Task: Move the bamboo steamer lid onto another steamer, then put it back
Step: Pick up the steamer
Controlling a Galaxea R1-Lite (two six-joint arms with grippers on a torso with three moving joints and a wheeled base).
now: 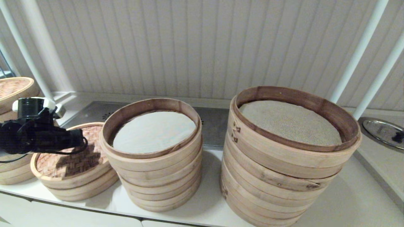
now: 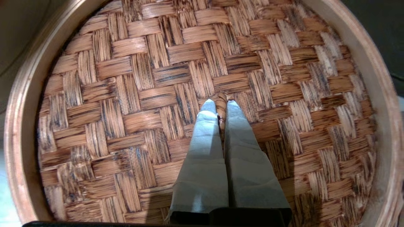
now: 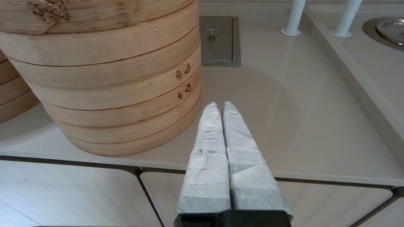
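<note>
The bamboo steamer lid point(image 1: 79, 160), with its pinkish-brown weave point(image 2: 142, 94) and pale band rim, lies on a low steamer at the left of the counter. My left arm point(image 1: 41, 135) reaches over it from the left. In the left wrist view my left gripper point(image 2: 221, 105) is shut on the lid's small centre loop handle point(image 2: 221, 99). Just right of the lid stands another steamer point(image 1: 151, 179), a medium stack with a smooth white liner point(image 1: 154, 130), uncovered. My right gripper point(image 3: 220, 105) is shut on nothing, above the counter's front edge.
A wider, taller stack point(image 1: 284, 189) with a beige mesh liner stands right of the medium one, close to my right gripper. A further stack with a woven lid point(image 1: 14, 88) is at the far left. White poles point(image 1: 359, 50) and a metal dish point(image 1: 383, 130) lie right.
</note>
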